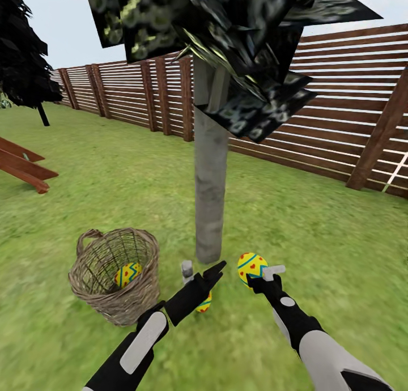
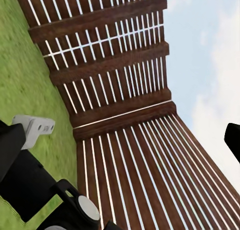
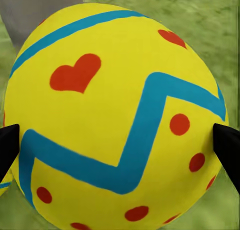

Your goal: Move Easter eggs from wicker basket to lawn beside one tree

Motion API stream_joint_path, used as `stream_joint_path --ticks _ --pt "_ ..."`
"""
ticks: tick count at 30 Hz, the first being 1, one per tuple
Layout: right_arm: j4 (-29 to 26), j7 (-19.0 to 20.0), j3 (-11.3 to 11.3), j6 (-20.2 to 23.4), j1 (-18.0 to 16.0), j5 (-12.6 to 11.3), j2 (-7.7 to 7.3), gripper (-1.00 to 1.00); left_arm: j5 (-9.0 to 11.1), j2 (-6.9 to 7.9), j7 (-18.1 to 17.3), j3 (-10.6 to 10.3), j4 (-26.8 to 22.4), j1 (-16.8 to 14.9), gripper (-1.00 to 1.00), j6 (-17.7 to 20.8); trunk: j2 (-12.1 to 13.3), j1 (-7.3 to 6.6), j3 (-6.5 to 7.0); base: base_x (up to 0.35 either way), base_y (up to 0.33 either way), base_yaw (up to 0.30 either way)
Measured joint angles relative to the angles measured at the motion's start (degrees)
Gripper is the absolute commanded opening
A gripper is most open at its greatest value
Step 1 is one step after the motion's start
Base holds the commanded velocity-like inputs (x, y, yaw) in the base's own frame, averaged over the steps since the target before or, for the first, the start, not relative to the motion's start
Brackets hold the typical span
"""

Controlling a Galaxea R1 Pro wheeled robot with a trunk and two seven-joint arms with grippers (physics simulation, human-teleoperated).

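Head view, nearest first: the right gripper [image 1: 258, 273] pinches a yellow Easter egg [image 1: 251, 267] with blue zigzag bands and red marks, held just beside the foot of the tree [image 1: 210, 198]. In the right wrist view that held egg [image 3: 117, 120] sits between the two black fingertips [image 3: 227, 145], one at each side, with grass and a bit of grey trunk behind it. The left gripper [image 1: 201, 269] has its jaws spread, two black fingers apart, with nothing between them. Partly hidden under the left forearm, a second egg [image 1: 204, 304] lies on the lawn [image 1: 141, 181], near the trunk's base. To the left, the wicker basket [image 1: 116, 275] stands upright on the grass, close to the tree, and a third egg [image 1: 127, 275] shows through its open top, inside it. Farther on, the pale grey trunk rises into dark angular leaf clusters [image 1: 226, 51]. Beyond it runs the brown slatted fence [image 1: 340, 136], which the left wrist view also takes in as fence slats [image 2: 115, 90] under pale sky. At far left are red-brown wooden beams [image 1: 22, 167] and a dark thin-stemmed tree [image 1: 25, 56].
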Motion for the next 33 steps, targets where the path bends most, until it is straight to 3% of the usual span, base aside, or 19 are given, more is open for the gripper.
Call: stream_joint_path --ticks 5,6,9,10,14,20,23,25,27,31,33 --pt "0.1 0.0 0.5 -0.1 0.0 0.0 0.08 -1.0 0.0 0.0 0.0 0.0 0.1 0.0 1.0 0.0 0.0 0.0 0.0 0.267 -0.224 0.0" --pt "0.3 0.0 1.5 0.0 0.0 0.0 0.11 -1.0 0.0 0.0 0.0 0.0 0.1 0.0 1.0 0.0 0.0 0.0 0.0 0.268 -0.223 0.0" --pt "1.9 0.0 8.5 -0.2 0.0 -0.1 0.19 -1.0 0.0 0.0 0.0 0.0 0.0 0.0 1.0 0.0 0.0 0.0 0.0 0.235 -0.202 0.0" --pt "1.9 0.1 9.4 -0.3 0.0 -0.1 0.24 -1.0 0.0 0.0 0.0 0.1 0.0 0.0 1.0 0.0 0.0 0.01 0.0 0.093 -0.083 0.0" --pt "2.0 -1.8 9.8 -0.3 0.0 -0.1 1.31 -1.0 0.0 0.01 0.0 0.1 -0.1 0.0 1.0 0.0 0.0 0.03 0.0 0.018 -0.016 0.166" --pt "2.1 -3.5 9.9 -0.3 0.0 -0.2 1.51 -1.0 0.1 -0.12 -0.4 -0.2 -0.1 0.0 1.0 0.0 0.0 0.08 -0.44 0.0 0.0 0.288" --pt "2.1 -3.5 9.9 -0.3 0.0 -0.2 1.61 -1.0 0.1 -0.17 -0.3 -3.1 -1.4 0.0 1.0 0.1 -0.1 0.16 -1.11 0.0 0.0 0.208" --pt "2.2 -3.5 9.9 -0.3 0.0 -0.1 2.18 -1.0 0.2 -0.18 0.0 -6.7 -5.2 0.0 1.0 0.1 -0.1 0.21 -1.55 0.0 0.0 0.035" --pt "2.2 -3.5 9.9 -0.3 0.0 -0.1 2.37 -1.0 0.1 -0.23 0.2 -11.9 -8.5 0.0 1.0 0.1 -0.1 0.26 -1.99 0.0 0.0 0.006" --pt "2.2 -3.5 9.9 -0.3 0.0 -0.1 2.43 -1.0 0.2 -0.26 0.2 -14.8 -11.8 0.0 1.0 0.1 -0.2 0.36 -2.88 0.0 0.0 0.0" --pt "2.2 -3.5 9.9 -0.2 0.0 -0.1 2.48 -1.0 0.2 -0.31 0.2 -17.2 -13.6 0.0 1.0 0.1 -0.2 0.41 -3.32 0.0 0.0 0.0"
